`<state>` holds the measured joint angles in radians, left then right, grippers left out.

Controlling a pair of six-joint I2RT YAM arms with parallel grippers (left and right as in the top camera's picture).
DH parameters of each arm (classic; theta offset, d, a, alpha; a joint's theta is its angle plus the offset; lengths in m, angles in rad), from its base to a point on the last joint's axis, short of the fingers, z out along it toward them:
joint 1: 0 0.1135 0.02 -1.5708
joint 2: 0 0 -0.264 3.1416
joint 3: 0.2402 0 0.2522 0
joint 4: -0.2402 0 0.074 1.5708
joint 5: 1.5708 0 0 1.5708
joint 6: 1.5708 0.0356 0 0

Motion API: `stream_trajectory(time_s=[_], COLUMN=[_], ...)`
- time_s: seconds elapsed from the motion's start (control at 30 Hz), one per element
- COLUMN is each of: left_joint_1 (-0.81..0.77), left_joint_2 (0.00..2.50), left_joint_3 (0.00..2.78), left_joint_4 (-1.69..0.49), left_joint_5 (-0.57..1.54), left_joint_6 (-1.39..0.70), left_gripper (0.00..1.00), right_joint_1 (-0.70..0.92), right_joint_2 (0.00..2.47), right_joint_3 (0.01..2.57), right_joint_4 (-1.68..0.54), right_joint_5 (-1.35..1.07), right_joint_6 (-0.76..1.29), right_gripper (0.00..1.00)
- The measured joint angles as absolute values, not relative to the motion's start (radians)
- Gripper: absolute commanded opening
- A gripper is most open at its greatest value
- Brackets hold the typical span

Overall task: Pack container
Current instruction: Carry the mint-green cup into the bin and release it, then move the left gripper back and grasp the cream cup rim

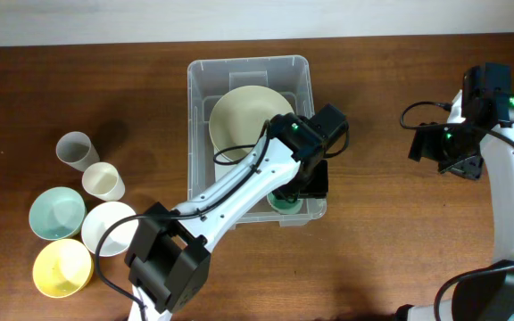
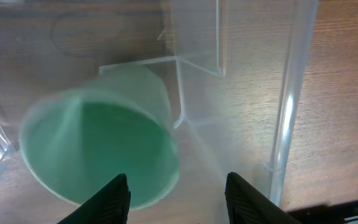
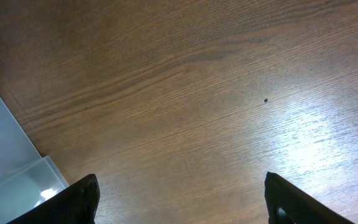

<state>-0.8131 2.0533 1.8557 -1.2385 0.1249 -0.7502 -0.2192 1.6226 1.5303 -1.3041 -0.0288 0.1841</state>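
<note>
The container (image 1: 202, 80) is a large clear plastic tub at the table's middle, holding a cream bowl (image 1: 244, 114). My left gripper (image 1: 303, 183) hangs over the tub's near right corner. It is open and empty. In the left wrist view a green cup (image 2: 101, 146) stands upright on the tub floor, just beyond the open fingers (image 2: 178, 196); a sliver of the cup shows from overhead (image 1: 284, 204). My right gripper (image 1: 458, 152) is open and empty above bare table at the right, with a tub corner at its view's left edge (image 3: 5, 162).
Left of the tub stand a grey cup (image 1: 76, 149), a cream cup (image 1: 103, 181), a pale green bowl (image 1: 57, 214), a white bowl (image 1: 110, 227) and a yellow bowl (image 1: 62, 267). The tub's clear wall (image 2: 288, 106) stands right of my left fingers.
</note>
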Motion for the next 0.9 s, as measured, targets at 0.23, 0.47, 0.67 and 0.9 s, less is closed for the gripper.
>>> stream_trajectory(time_s=[0.23,0.47,0.67,0.9], left_joint_1=[-0.761,-0.620,-0.305,0.074], left_joint_2=[2.053,2.051,1.956,1.920], left_joint_3=[1.878,2.145,2.276,2.201], left_joint_4=[-1.261,-1.444,-1.606,-1.614], left_joint_5=[0.128,-0.020,-0.186,-0.217], left_joint_6=[-0.684,-0.604,-0.585,-0.502], left_gripper=[0.56,0.75,0.78,0.78], right_joint_1=[-0.219,-0.219,-0.219,-0.219], right_joint_2=[1.623,1.623,1.623,1.623], right_joint_3=[1.530,1.530,1.529,1.529], right_joint_4=[-1.304,-1.304,-1.304,-1.304], right_joint_5=[-0.029,-0.029,-0.029,-0.029], right_joint_6=[0.184,0.184,0.184,0.184], right_gripper=[0.80,0.80,0.80,0.80])
